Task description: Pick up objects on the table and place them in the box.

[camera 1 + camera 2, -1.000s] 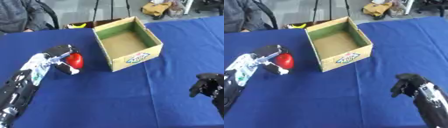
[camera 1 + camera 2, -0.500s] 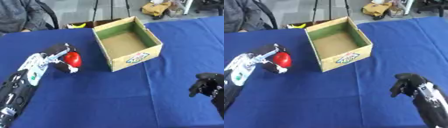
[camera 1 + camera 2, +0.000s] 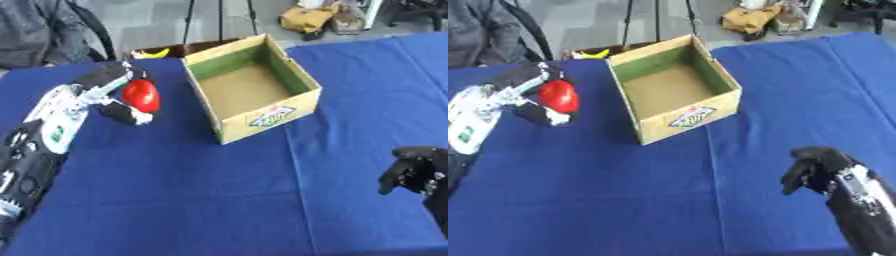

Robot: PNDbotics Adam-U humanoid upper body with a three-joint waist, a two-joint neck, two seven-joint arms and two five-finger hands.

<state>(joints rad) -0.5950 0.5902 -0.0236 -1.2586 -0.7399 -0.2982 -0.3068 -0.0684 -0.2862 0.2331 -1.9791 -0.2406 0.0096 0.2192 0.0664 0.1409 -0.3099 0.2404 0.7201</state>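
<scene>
The left hand (image 3: 118,95) has its fingers curled around a red fruit-like object (image 3: 140,96), raised at the worktop's (image 3: 219,200) left side. The open cardboard box (image 3: 249,95) lies toward three o'clock of it, just beside. The right hand (image 3: 815,170) idles half open at five o'clock, shown fuller in the right eye view.

Left hand (image 3: 114,92) clasping, right hand (image 3: 815,167) curled.

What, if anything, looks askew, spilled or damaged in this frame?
Nothing stands out. The box sits upright and open on the blue table, turned at an angle. The left hand holds the red object; the right hand idles.
</scene>
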